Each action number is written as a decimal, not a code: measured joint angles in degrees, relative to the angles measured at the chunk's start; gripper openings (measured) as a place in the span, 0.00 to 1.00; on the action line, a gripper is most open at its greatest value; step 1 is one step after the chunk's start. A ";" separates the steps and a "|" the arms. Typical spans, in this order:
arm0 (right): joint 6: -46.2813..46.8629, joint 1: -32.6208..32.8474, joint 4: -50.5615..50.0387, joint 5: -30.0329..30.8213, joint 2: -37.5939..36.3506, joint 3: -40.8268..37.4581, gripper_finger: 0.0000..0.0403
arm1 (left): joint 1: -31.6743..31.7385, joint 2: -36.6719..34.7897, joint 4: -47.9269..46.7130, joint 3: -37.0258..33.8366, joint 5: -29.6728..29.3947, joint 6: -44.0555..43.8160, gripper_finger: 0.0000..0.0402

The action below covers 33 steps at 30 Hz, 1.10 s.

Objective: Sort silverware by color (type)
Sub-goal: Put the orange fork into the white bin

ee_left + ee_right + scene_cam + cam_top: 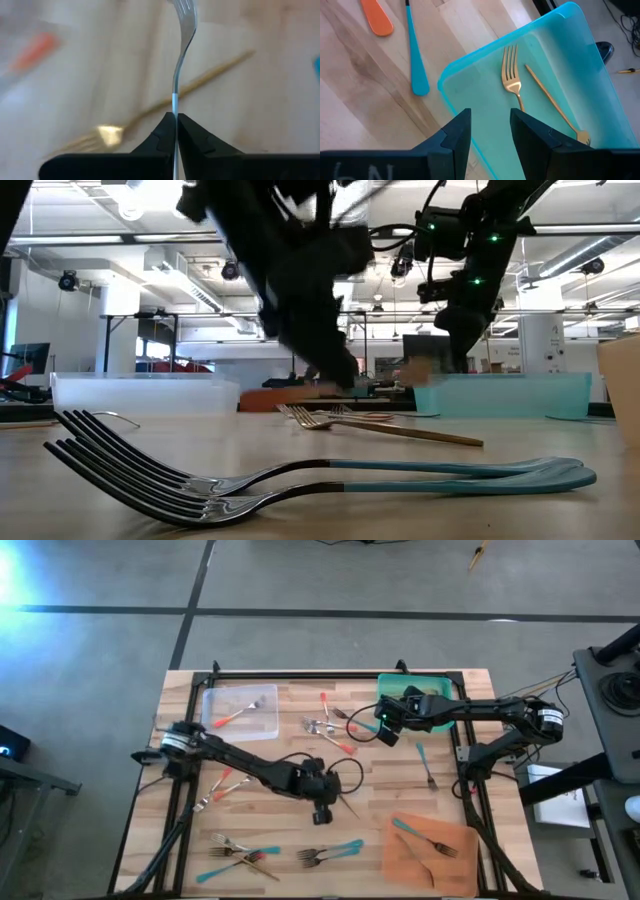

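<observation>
Nearest the low camera, two teal forks (330, 480) lie stacked on the table (300, 830). Behind them, the left gripper (176, 125) has its jaws pressed together, pinching a fork (183, 45) by its handle, tines pointing away, likely lifted for sorting. The right gripper (490, 130) hovers, jaws spread, over the green tray (485, 100) holding gold pieces (512, 80).

my two arms (250, 765) are dark, jointed tubes with silver collars near the base and black cables looping off them. the right wrist (392, 718) shows green lights; its fingers (457, 135) are matte black wedges.
</observation>
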 joint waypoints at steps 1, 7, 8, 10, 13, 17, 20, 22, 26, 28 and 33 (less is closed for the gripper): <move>0.00 -0.01 0.07 -0.02 0.00 0.00 0.32 | -0.06 -1.31 -2.36 0.19 -2.60 0.49 0.00; 0.00 0.00 0.16 -0.03 0.00 0.00 0.32 | -0.17 -11.38 -23.33 -0.65 -19.08 -4.29 0.00; 0.00 0.00 0.14 -0.01 0.00 0.00 0.32 | -0.03 -13.22 -27.18 -1.16 -21.41 -5.79 0.00; 0.00 0.00 0.16 -0.01 0.00 0.00 0.32 | 0.55 -16.97 -34.06 -2.36 -25.16 -8.73 0.00; 0.00 0.00 0.16 -0.03 0.00 0.00 0.32 | 3.05 -22.52 -41.79 -5.76 -29.22 -12.64 0.00; 0.00 0.00 0.36 0.01 0.00 0.00 0.32 | 9.13 -31.10 -43.89 -13.97 -30.06 -14.02 0.00; 0.00 0.00 0.92 -0.01 0.00 0.00 0.32 | 15.13 -37.50 -41.03 -21.28 -29.36 -13.64 0.00; 0.00 0.00 1.51 -0.01 0.00 0.00 0.32 | 19.16 -41.43 -38.01 -25.95 -27.06 -12.37 0.00; 0.00 0.00 1.47 -0.01 0.00 0.00 0.32 | 25.67 -47.27 -31.41 -33.61 -22.76 -9.29 0.00; 0.00 0.00 1.48 -0.01 0.00 0.00 0.32 | 28.03 -48.08 -29.76 -34.31 -22.11 -8.05 0.00; 0.00 0.00 1.50 0.01 0.01 0.00 0.32 | 31.28 -47.47 -29.67 -32.85 -23.63 -6.52 0.00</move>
